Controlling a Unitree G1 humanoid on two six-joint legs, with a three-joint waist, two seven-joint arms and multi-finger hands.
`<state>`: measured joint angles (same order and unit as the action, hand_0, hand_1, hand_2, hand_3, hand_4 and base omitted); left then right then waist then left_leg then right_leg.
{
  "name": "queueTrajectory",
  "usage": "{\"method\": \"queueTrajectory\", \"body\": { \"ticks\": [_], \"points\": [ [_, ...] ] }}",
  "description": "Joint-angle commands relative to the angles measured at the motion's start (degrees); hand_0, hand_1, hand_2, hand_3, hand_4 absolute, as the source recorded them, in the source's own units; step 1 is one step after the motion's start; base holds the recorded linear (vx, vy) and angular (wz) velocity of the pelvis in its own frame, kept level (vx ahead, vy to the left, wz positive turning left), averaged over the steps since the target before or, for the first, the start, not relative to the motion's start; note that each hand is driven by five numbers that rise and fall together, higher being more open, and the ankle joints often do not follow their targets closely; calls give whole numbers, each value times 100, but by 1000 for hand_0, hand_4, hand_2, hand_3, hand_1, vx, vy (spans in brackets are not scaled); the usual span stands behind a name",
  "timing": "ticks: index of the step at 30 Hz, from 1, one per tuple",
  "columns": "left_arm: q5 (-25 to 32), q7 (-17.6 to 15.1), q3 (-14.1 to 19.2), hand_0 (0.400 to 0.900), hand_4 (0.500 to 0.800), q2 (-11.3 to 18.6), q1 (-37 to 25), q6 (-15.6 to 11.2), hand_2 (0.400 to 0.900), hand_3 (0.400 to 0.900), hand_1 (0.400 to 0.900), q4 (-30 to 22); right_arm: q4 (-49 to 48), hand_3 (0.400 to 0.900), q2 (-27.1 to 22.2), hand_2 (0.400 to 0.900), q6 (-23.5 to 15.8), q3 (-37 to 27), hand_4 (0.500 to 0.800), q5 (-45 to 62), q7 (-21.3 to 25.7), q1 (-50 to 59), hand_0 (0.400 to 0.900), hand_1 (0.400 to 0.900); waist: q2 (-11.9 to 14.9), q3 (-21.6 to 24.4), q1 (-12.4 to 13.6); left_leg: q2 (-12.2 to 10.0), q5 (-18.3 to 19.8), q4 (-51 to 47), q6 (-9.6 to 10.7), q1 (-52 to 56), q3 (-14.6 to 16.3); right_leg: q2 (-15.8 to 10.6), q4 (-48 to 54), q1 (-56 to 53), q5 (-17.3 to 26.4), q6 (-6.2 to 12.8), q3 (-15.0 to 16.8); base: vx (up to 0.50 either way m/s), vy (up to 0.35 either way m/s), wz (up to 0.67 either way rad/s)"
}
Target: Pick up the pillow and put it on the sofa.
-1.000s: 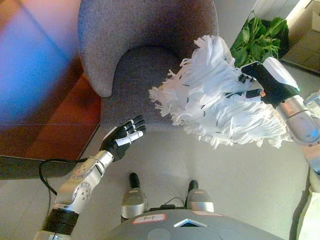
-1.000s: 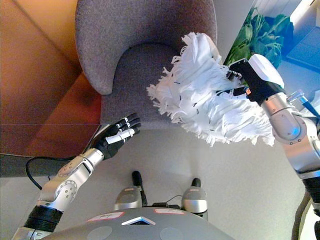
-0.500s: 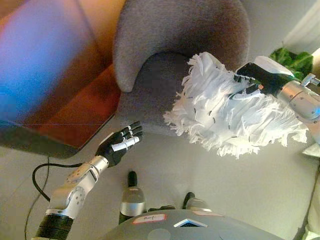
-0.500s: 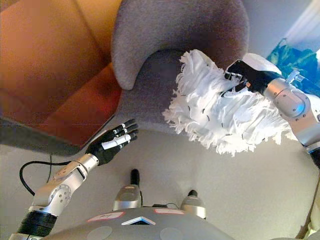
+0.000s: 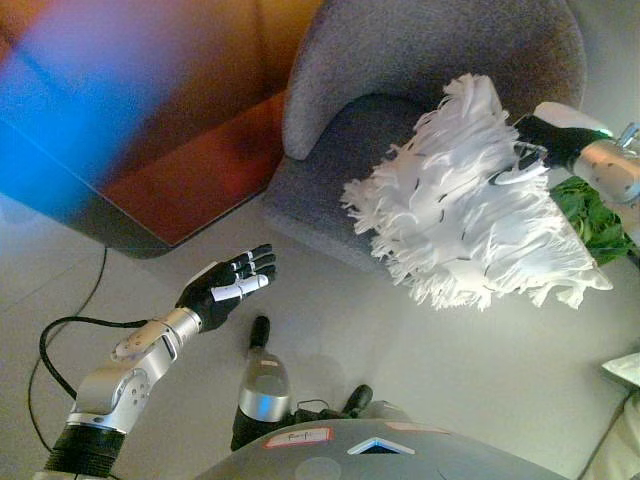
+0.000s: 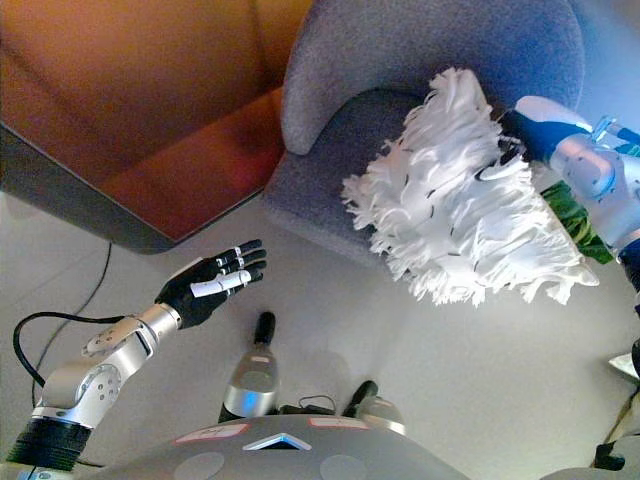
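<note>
A shaggy white pillow point(image 5: 470, 205) hangs in the air in front of the grey sofa chair point(image 5: 420, 60), overlapping the front right of its seat point(image 5: 335, 150). My right hand point(image 5: 550, 135) grips the pillow's upper right edge, fingers curled into the fringe. It also shows in the right eye view point(image 6: 530, 125). My left hand point(image 5: 228, 283) is open and empty, thumb side up, well above the floor, left of and below the pillow.
A red-brown piece of furniture point(image 5: 190, 170) with a dark edge stands left of the chair. A green plant point(image 5: 590, 215) shows behind the pillow at the right. Pale floor point(image 5: 350, 330) stretches before the chair.
The view has swung, so the chair now sits further right and tilted. The pillow stays in my right hand, now closer over the seat's front. My left hand remains open.
</note>
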<state>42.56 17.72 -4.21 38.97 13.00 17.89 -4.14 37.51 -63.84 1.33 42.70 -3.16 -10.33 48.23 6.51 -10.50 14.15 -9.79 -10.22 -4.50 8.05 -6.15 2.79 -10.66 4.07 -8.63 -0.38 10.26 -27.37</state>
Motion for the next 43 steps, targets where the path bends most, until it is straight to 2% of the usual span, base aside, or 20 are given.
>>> {"method": "queueTrajectory", "body": {
  "ticks": [1, 4, 8, 14, 19, 22, 30, 38, 43],
  "points": [
    [217, 249, 114, 900, 800, 281, -462, -519, 900, 900, 900, -698, 403, 900, -389, 900, 268, 70, 800, -83, 1017, 1900, 900, 900, 67, 156, 201, -368, 349, -50, 24, 311, -93, -105, 93, 562, 715, 3, 138, -46, -61, 6],
    [235, 256, 144, 900, 800, 333, -458, -530, 900, 900, 900, -711, 710, 900, -360, 900, 339, 197, 800, -148, 1021, 2093, 900, 900, 44, 145, 278, -381, 329, -50, 27, 278, -128, -114, 93, 538, 698, 9, 102, 4, -33, 4],
    [312, 217, 139, 900, 800, 406, -446, -565, 900, 900, 900, -689, 886, 900, -263, 900, 411, 104, 800, -278, 1277, 2094, 900, 900, -7, 135, 312, -393, 325, -50, 19, 270, -144, -106, 93, 508, 679, 12, 121, 9, -1, 1],
    [300, 210, 103, 900, 800, 390, -414, -537, 900, 900, 900, -688, 776, 900, -293, 900, 512, 26, 800, -361, 1514, 1933, 900, 900, 26, 209, 271, -373, 313, -50, -21, 309, -160, -102, 93, 452, 670, 17, 166, 32, 8, -2],
    [261, 110, 28, 900, 800, 309, -399, -532, 900, 900, 900, -693, 468, 900, -250, 900, 759, -368, 800, -14, 1863, 1626, 900, 900, 25, 338, 169, -387, 347, -50, -38, 429, -80, -123, 93, 381, 656, 30, 222, 43, 37, -11],
    [239, 54, 12, 900, 800, 207, -371, -526, 900, 900, 900, -720, 208, 900, -143, 900, 726, -871, 800, 182, 1914, 1262, 900, 900, -11, 402, 86, -384, 401, -50, -55, 554, -5, -156, 93, 329, 646, 45, 281, 23, 88, -14],
    [177, -84, -38, 900, 800, -50, -464, -578, 900, 900, 900, -697, -1018, 900, 412, 900, 735, -2234, 800, 809, 2096, 37, 900, 900, -107, 483, -245, -397, 572, 84, -99, 940, 317, -207, 93, 249, 632, 24, 594, -21, 102, -26],
    [209, -439, -190, 900, 800, -455, -661, -814, 900, 900, 900, -570, -2967, 900, 1179, 900, 730, -3401, 800, 1031, 2195, -1766, 900, 900, -206, 498, -807, -334, 779, 278, -223, 1139, 709, -205, 56, 368, 713, -7, 1054, -68, 120, -33],
    [155, -464, -268, 900, 800, -730, -801, -961, 900, 900, 900, -430, -3789, 900, 1480, 900, 636, -4026, 800, 1380, 2068, -2770, 900, 900, -230, 532, -1132, -303, 817, 226, -247, 1259, 945, -218, 30, 446, 779, 18, 1186, -79, 82, -17]
  ]
}}
